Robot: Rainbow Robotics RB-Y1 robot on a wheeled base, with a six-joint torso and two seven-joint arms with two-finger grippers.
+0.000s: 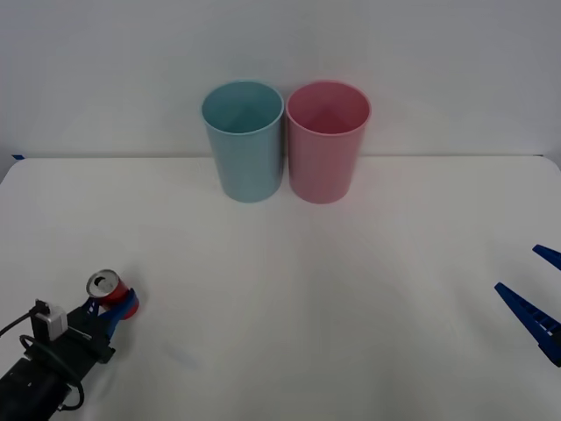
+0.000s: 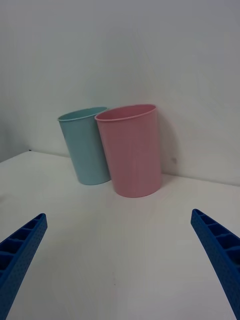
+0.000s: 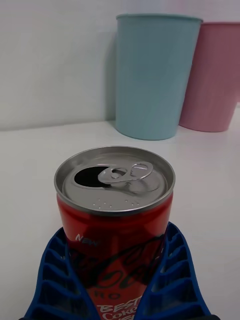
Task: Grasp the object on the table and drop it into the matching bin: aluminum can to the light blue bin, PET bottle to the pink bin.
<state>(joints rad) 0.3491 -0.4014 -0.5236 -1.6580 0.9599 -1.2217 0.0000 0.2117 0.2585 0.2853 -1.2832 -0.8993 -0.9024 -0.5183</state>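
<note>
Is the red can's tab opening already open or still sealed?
Open: the aluminum can, between the left gripper fingers, shows a dark hole beside its pull tab.

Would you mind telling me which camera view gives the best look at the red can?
The left wrist view: the red can sits close up between the left gripper fingers, showing its opened silver top and pull-tab. In the front view it is small, near the table's left front corner.

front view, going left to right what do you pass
left claw around the can → light blue bin → pink bin → right claw, open
</note>
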